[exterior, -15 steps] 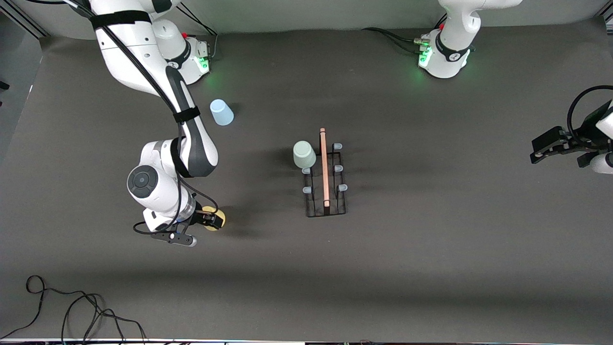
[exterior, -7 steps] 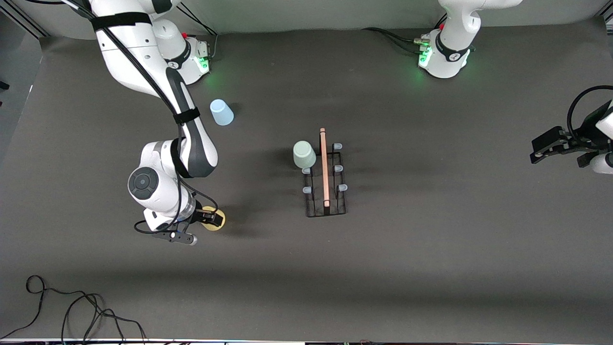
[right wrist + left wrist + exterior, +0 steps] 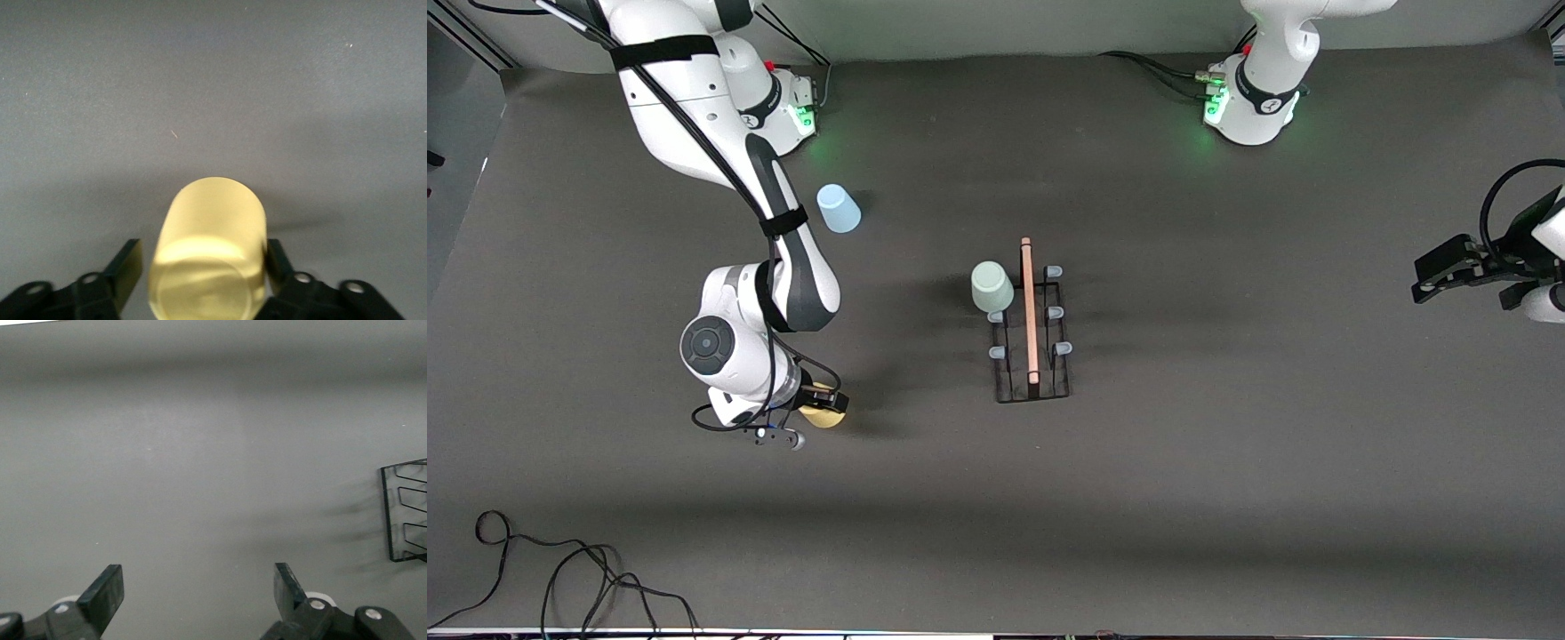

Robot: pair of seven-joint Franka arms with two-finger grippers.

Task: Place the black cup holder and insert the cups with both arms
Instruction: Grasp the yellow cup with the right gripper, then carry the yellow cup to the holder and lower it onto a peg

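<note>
Yellow cup [image 3: 210,250] between the right hand [image 3: 203,267] fingers [image 3: 128,267], over dark table [image 3: 213,80].

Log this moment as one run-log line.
right gripper: closing on yellow cup | left gripper: open, waiting | green cup: on holder

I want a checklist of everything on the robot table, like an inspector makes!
Surface: dark grey table mat, flat.
Job's things: black cup holder mid-table, pale green cup upside down on one peg; light blue cup upside down near the right arm's base; yellow cup between the right gripper's fingers.
Clutter: nothing seen.
Grippers: right gripper around the yellow cup; left gripper open, waiting over bare mat at the left arm's end.
Cables: black cable loose at the near edge.
Surroundings: pale wall past the bases.
</note>
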